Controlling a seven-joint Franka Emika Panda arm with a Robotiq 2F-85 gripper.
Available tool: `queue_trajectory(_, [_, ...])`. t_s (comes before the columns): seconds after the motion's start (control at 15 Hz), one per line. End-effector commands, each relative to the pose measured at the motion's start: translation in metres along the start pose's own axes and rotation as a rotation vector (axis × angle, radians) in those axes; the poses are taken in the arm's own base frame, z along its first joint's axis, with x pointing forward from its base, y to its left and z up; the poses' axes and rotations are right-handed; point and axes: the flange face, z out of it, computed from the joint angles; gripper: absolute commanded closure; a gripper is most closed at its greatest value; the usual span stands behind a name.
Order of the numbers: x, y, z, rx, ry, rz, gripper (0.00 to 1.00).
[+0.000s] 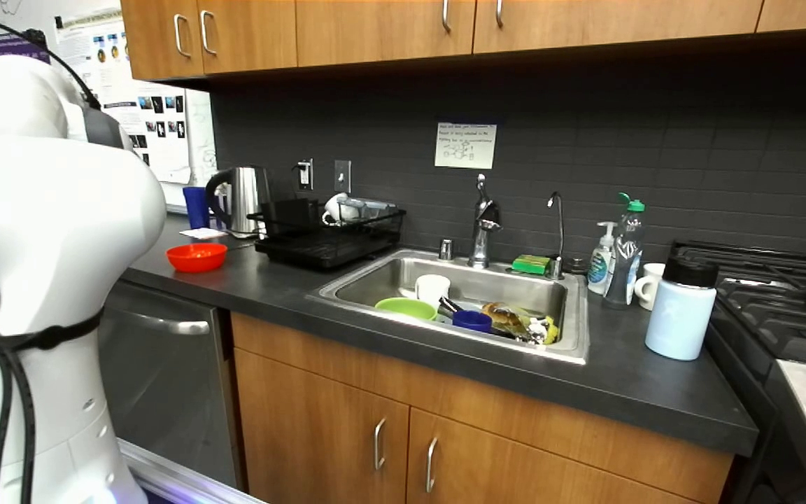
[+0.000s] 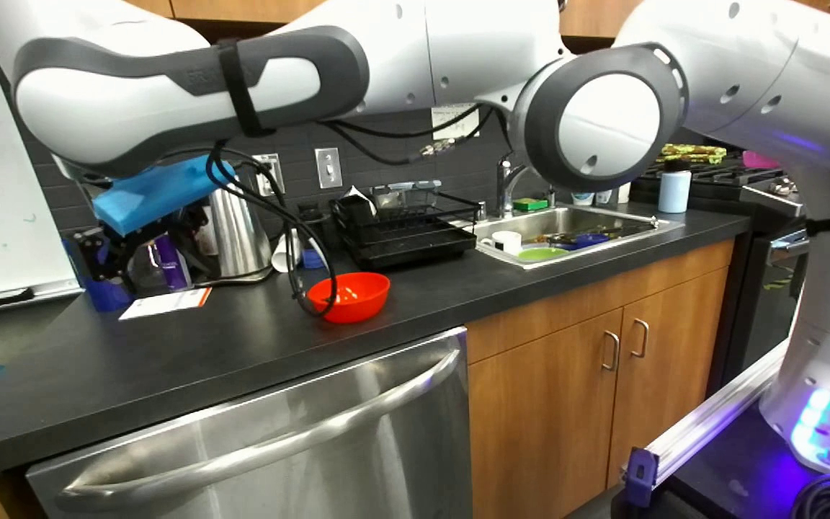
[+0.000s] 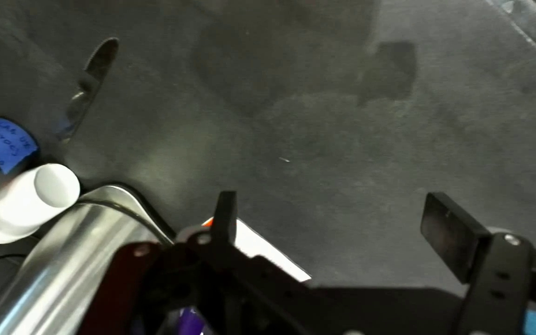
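Dark kitchen desk (image 2: 170, 360) | pincer (image 3: 331, 214) spread wide above it | white card (image 2: 163, 303) and steel kettle (image 2: 238, 241) close by | red bowl (image 2: 361, 301) farther off

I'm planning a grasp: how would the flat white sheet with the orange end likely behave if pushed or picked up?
The sheet looks thin, so it's probably light and may flex when lifted. Lying flat on the dark counter, it would likely slide rather than tip.
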Motion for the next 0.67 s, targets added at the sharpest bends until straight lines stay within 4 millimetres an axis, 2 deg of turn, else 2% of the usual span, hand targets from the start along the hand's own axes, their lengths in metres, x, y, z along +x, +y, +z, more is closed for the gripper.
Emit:
queue_trajectory(0.0, [-0.005,-0.019,-0.007,0.021,0.02,0.002,0.0])
queue_trajectory(0.33, [-0.008,-0.039,-0.009,0.064,0.102,0.066,0.0])
queue_trajectory(0.6, [0.001,-0.046,-0.014,0.106,0.188,0.142,0.0])
